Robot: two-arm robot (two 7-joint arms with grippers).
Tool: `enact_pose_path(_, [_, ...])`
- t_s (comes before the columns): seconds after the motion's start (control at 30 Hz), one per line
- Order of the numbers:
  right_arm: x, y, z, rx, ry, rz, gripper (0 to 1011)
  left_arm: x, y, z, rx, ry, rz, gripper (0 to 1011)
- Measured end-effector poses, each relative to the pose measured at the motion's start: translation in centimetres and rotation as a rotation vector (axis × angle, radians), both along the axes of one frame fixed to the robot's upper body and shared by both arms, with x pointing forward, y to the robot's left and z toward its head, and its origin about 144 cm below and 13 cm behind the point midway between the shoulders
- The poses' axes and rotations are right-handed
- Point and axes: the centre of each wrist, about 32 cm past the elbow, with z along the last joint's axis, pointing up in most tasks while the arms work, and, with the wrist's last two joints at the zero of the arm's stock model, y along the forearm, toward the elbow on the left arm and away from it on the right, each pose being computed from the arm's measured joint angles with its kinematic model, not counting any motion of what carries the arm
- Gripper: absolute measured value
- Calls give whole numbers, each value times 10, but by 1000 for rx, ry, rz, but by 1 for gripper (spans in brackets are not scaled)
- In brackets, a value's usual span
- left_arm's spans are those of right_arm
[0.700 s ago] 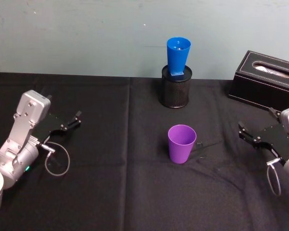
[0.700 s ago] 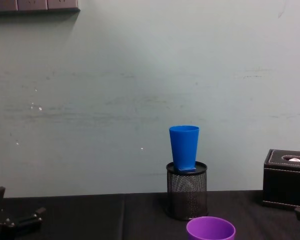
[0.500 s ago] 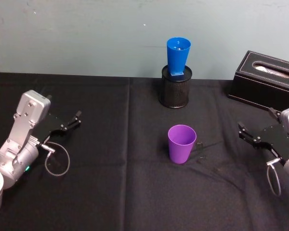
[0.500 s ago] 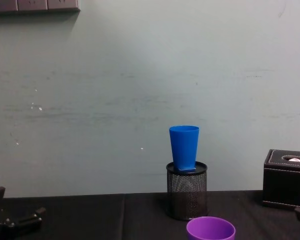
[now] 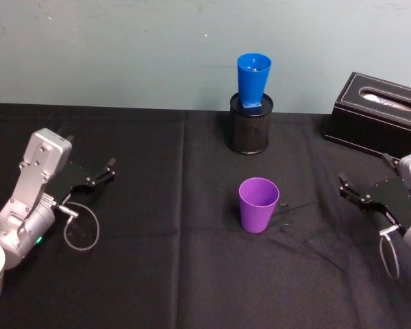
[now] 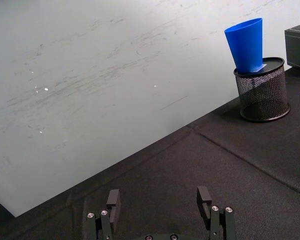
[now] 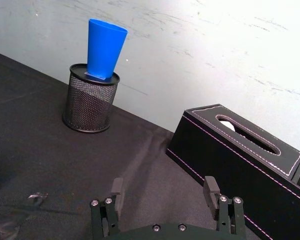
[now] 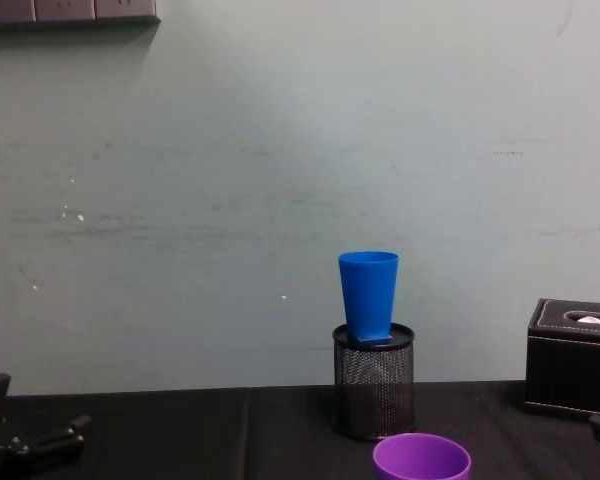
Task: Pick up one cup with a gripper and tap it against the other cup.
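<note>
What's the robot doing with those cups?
Nothing is held yet. The purple cup stands on the black tablecloth between the two arms. The blue cup sits on top of the black mesh pen holder near the wall. The left gripper and the right gripper rest open at either side, touching neither cup.

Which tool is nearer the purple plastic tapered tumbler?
Right. The right tool, open, is to the right of the purple plastic tapered tumbler; the left tool, open, is farther away on its left.
</note>
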Motion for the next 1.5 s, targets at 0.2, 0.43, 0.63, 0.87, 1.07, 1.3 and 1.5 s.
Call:
enact_pose_path(0.2, [0, 0, 0, 0, 0, 0, 1002, 0, 0, 0, 0, 0, 0, 1005])
enact_pose_path(0.43, [0, 0, 0, 0, 0, 0, 1002, 0, 0, 0, 0, 0, 0, 1005])
enact_pose_path(0.63, [0, -1, 0, 5, -3, 2, 1002, 0, 0, 0, 0, 0, 0, 1004])
enact_pose_path(0.87, [-6, -14, 0, 100, 7, 110, 1002, 0, 0, 0, 0, 0, 0, 1004])
enact_pose_path(1.07, [-12, -21, -2, 137, 31, 230, 1002, 0, 0, 0, 0, 0, 0, 1005])
enact_pose_path(1.3, [-14, -22, -3, 158, 91, 403, 1002, 0, 0, 0, 0, 0, 0, 1005])
enact_pose_path(1.5, [-10, -16, -2, 175, 179, 522, 1002, 0, 0, 0, 0, 0, 0, 1005])
